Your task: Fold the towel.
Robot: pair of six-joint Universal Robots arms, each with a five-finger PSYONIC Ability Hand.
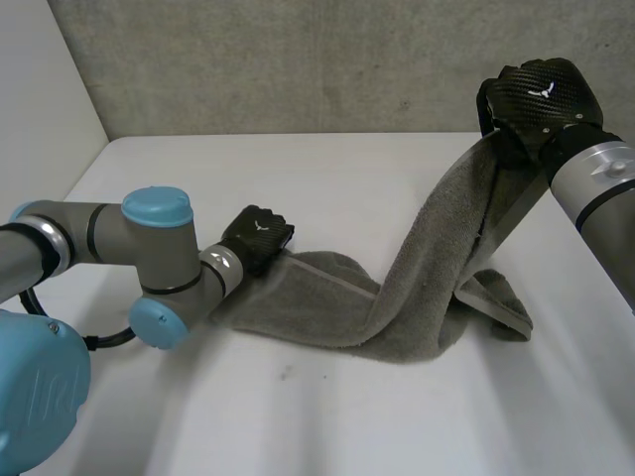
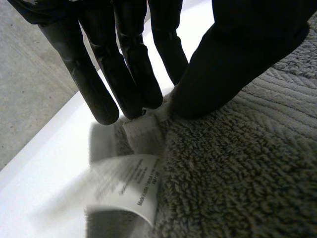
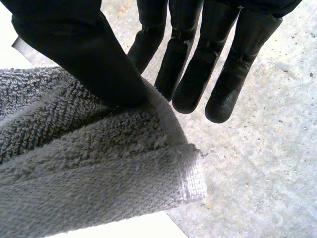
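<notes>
From the head view, a long grey terry towel [image 1: 417, 288] runs across the white table [image 1: 298, 178]. One end lies flat on the surface at the left hand [image 1: 256, 238]. The other is held well above the table by the right hand [image 1: 541, 99], so the cloth climbs in a slack, twisted band, with a bunched fold resting on the table below the raised end.

In the left wrist view, the fingers [image 2: 133, 74] and thumb close together on the towel's corner hem, pinching it just beside a white care label [image 2: 129, 188] that curls off the edge.

In the right wrist view, the thumb presses the towel's edge against the fingers [image 3: 198, 64] — a firm pinch near a hemmed corner [image 3: 190, 178] that juts out past the grasp.

The towel looks soft, limp and light, and its looped pile should give plenty of grip rather than slide. It will likely sag and twist wherever it hangs unsupported, so tension between the two hands matters. The stitched hem at the corners seems the best place to hold — denser and less stretchy than the pile; the label would be a poor hold.
</notes>
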